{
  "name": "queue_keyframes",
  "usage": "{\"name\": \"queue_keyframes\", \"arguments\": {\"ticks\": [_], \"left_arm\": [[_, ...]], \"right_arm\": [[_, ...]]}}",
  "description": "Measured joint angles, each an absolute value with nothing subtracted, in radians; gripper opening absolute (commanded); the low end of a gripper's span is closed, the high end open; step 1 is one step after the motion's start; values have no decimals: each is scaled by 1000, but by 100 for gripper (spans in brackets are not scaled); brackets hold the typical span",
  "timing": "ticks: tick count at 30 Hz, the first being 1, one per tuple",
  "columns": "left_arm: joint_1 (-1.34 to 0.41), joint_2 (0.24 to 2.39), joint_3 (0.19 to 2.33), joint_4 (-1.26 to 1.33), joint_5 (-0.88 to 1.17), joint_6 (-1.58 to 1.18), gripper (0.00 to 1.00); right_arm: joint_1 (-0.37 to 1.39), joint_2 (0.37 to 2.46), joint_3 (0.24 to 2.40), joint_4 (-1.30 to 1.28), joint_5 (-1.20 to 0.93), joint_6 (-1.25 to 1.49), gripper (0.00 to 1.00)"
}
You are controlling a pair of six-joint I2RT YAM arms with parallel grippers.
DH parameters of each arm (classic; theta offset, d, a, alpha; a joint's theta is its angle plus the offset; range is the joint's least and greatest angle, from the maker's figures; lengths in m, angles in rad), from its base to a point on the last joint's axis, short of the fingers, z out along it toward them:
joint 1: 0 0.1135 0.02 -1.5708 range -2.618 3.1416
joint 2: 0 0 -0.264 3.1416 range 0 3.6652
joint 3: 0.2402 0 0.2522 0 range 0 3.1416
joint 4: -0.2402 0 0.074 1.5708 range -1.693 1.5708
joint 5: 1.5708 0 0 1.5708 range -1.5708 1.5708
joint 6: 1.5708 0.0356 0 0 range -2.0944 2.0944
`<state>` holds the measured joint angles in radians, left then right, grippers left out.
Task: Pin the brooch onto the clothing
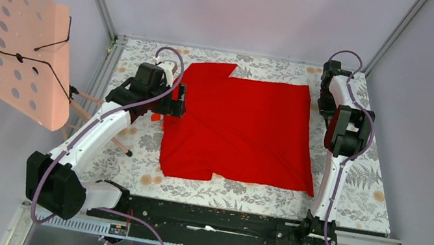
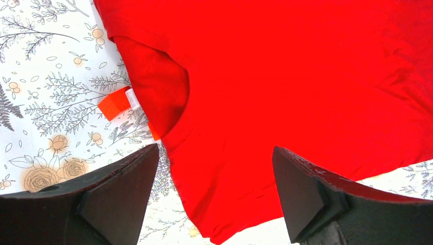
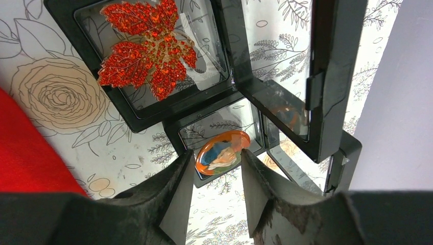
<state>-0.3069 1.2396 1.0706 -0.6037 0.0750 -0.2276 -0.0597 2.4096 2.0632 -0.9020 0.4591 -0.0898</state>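
The bright red shirt (image 1: 246,127) lies flat on the floral table cover; in the left wrist view (image 2: 286,76) its neck opening and an orange label (image 2: 115,103) show. My left gripper (image 1: 180,100) hovers over the shirt's left edge by the collar, jaws wide open and empty (image 2: 215,148). My right gripper (image 1: 332,72) is at the back right, its fingers closing in on both sides of an oval orange-rimmed brooch (image 3: 222,152) that lies in an open black case; the gripper (image 3: 218,155) does not touch it yet. A red glittery leaf brooch (image 3: 148,48) sits in another case.
Several black display cases with open lids (image 3: 327,76) cluster at the back right corner by the wall. An orange pegboard with wire hooks (image 1: 11,37) leans at the left. Wooden sticks (image 1: 120,145) lie by the left arm. The shirt's corner shows at the left of the right wrist view (image 3: 25,153).
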Motion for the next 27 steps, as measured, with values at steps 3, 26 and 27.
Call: {"name": "queue_keyframes", "arguments": {"ticks": [3,26,27], "left_arm": [[-307,1237,1071,-603,75,-228,90],[-307,1229,1071,-604,74,-226,90],[-307,1226,1071,-604,74,-226,90]], "right_arm": [[-60,2414,2069,-908,460,-90,37],[-59,2391,1956,-818,538,-134,11],[-58,2380,1933,-798,544,-139,10]]}}
